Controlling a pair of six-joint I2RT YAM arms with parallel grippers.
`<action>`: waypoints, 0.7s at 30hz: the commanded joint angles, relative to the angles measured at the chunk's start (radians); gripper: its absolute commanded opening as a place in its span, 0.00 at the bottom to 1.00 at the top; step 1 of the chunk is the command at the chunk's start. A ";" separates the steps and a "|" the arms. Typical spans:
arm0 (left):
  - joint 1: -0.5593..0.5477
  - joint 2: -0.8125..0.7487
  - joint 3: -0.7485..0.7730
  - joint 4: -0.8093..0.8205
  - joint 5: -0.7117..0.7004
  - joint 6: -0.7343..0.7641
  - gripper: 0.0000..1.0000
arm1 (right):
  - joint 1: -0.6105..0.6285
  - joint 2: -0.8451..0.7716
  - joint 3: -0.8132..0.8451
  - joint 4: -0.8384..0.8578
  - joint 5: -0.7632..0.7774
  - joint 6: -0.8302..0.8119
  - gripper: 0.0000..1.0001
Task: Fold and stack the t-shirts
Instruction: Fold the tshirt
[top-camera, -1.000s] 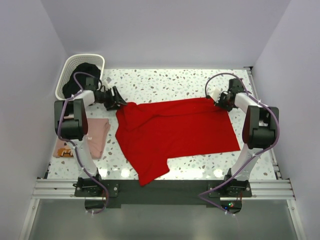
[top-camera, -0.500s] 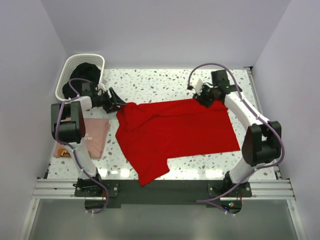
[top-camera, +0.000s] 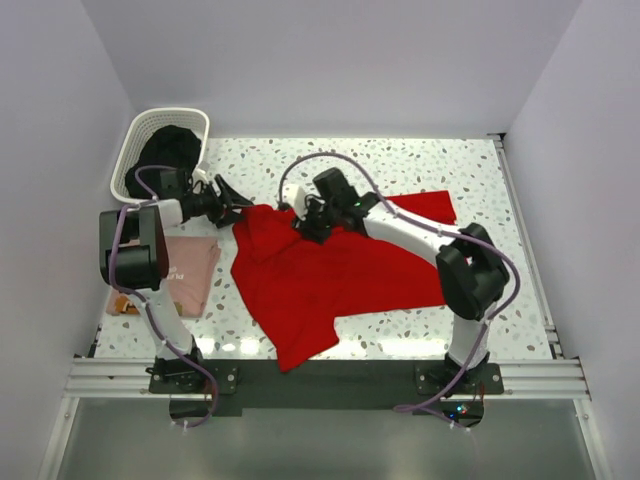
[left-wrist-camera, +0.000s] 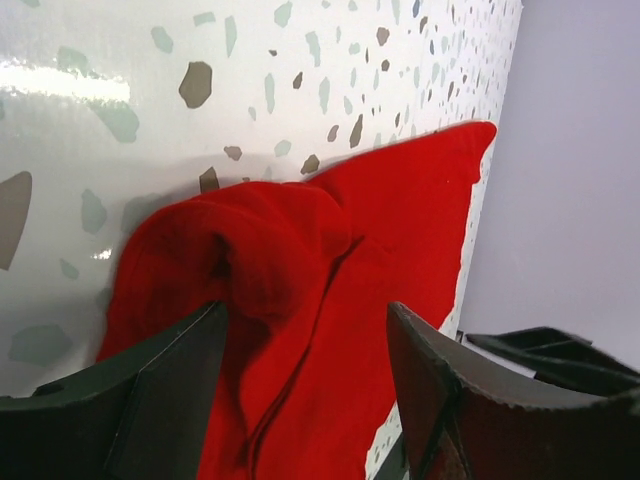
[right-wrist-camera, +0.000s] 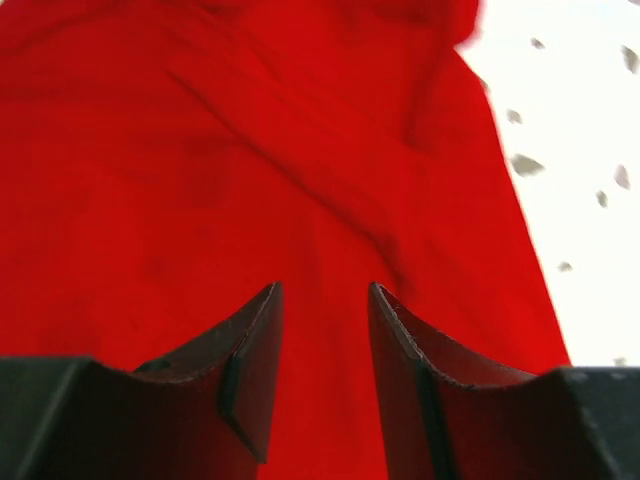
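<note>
Red t-shirt (top-camera: 340, 275) spread; pink t-shirt (top-camera: 195, 262), white basket (top-camera: 132, 140) at left; both jaws released.

Robot lab test cell, plain lilac walls (top-camera: 330, 60) around a speckled tabletop (top-camera: 400, 165), aluminium mounting rail (top-camera: 540, 378) at its edge
</note>
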 joint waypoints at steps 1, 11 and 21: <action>0.009 0.021 -0.019 0.063 0.036 -0.052 0.70 | 0.081 0.060 0.075 0.110 0.064 0.027 0.43; 0.021 0.104 0.028 -0.081 -0.096 -0.024 0.72 | 0.197 0.242 0.226 0.136 0.061 -0.058 0.52; 0.021 0.121 0.049 -0.126 -0.148 0.002 0.73 | 0.258 0.374 0.332 0.150 0.035 -0.041 0.60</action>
